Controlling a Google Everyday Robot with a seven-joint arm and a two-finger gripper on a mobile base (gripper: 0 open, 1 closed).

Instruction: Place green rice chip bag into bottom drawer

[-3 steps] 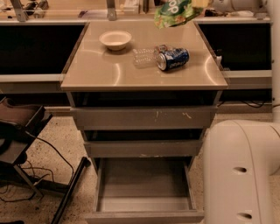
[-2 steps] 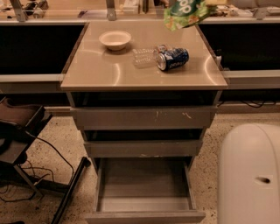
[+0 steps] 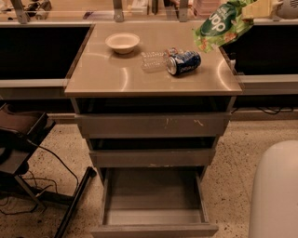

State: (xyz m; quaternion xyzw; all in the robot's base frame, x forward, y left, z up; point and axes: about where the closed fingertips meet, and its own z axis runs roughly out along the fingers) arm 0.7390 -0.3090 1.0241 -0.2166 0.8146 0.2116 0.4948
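Observation:
The green rice chip bag (image 3: 220, 24) hangs in the air above the back right corner of the countertop (image 3: 111, 74), tilted, with white letters showing. My gripper (image 3: 263, 7) is at the top right edge of the view and is shut on the bag's upper end. The bottom drawer (image 3: 153, 228) is pulled out at the foot of the cabinet, a deep grey tray with nothing in it. It is far below and left of the bag. The two drawers above it are pushed in.
On the countertop sit a white bowl (image 3: 122, 42), a clear plastic bottle on its side (image 3: 153, 61) and a blue soda can on its side (image 3: 183, 62). My white body (image 3: 275, 190) fills the lower right. A black chair base (image 3: 28, 148) and cables are at the left.
The gripper has carried the bag to the right and a little lower in the view. My white body has shifted toward the right edge.

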